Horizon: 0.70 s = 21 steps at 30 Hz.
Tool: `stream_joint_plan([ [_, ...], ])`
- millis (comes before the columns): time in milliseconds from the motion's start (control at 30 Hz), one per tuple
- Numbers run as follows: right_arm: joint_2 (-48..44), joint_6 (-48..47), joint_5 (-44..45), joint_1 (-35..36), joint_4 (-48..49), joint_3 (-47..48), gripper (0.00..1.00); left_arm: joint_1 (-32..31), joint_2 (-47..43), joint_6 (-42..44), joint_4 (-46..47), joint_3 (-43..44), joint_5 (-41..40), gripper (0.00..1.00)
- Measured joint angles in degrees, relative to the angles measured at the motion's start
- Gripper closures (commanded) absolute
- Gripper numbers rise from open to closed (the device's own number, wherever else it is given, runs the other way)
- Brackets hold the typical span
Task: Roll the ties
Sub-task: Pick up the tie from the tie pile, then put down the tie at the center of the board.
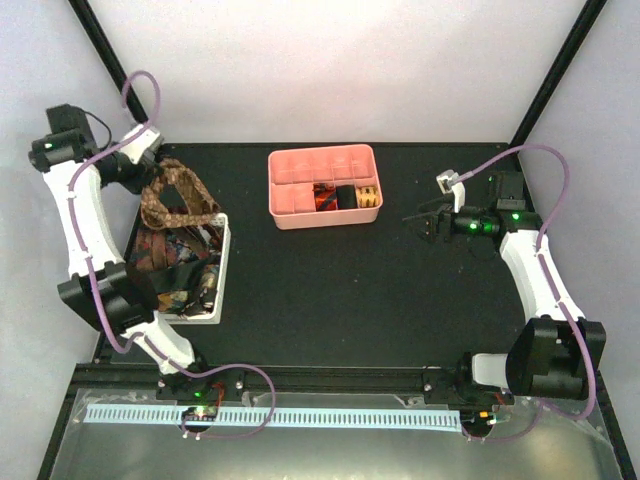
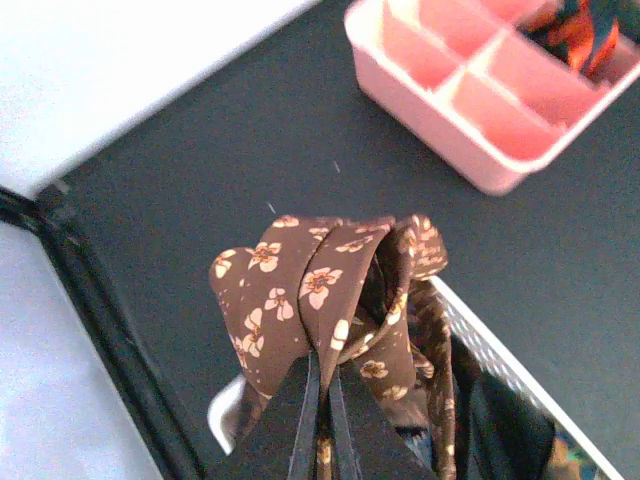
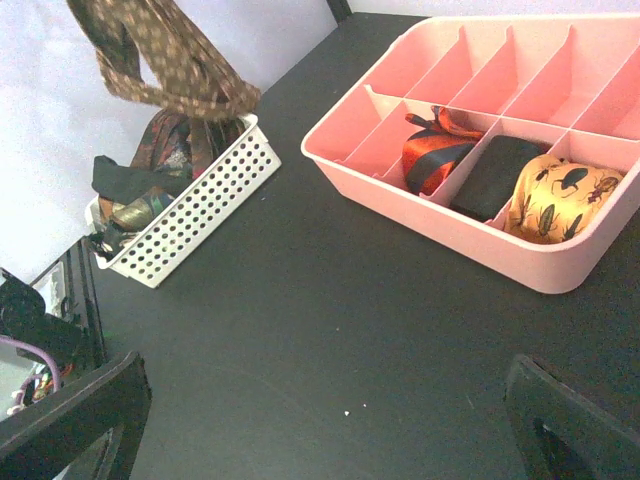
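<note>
My left gripper (image 2: 325, 392) is shut on a brown tie with a small flower print (image 2: 320, 285) and holds it bunched in loops above the far end of the white slotted basket (image 2: 505, 352). From above, the left gripper (image 1: 152, 186) sits at the far left with the brown tie (image 1: 178, 196) hanging from it. Several more ties (image 1: 168, 262) lie heaped in the basket. Rolled red-orange (image 3: 432, 152), black (image 3: 495, 175) and gold (image 3: 555, 198) ties sit in the pink tray (image 3: 470, 235). My right gripper (image 3: 325, 430) is open and empty over bare mat, right of the tray (image 1: 425, 222).
The pink tray (image 1: 290, 215) stands at the far middle of the black mat, its other compartments empty. The white basket (image 1: 222, 272) stands along the left edge. Black frame posts rise at the back corners.
</note>
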Motion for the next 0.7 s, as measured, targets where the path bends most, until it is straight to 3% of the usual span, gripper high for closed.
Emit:
stream_joint_plan([
  [167,0.0,0.0,-0.07,-0.02,-0.02,0.04,0.01,0.35,-1.07,-5.81,-0.52,10.34,6.1,0.98],
  [500,-0.02,0.02,-0.5,-0.02,-0.02,0.07,0.0,-0.87,-9.84,-22.58,7.54,11.02,19.08,0.98],
  [600,-0.04,0.0,-0.9,-0.02,-0.02,0.07,0.0,-5.73,-12.37,-25.24,8.85,10.78,22.12,0.98],
  [700,-0.04,0.02,-1.05,-0.02,-0.02,0.07,0.0,-14.43,-15.02,-25.97,9.75,8.24,23.19,0.98],
])
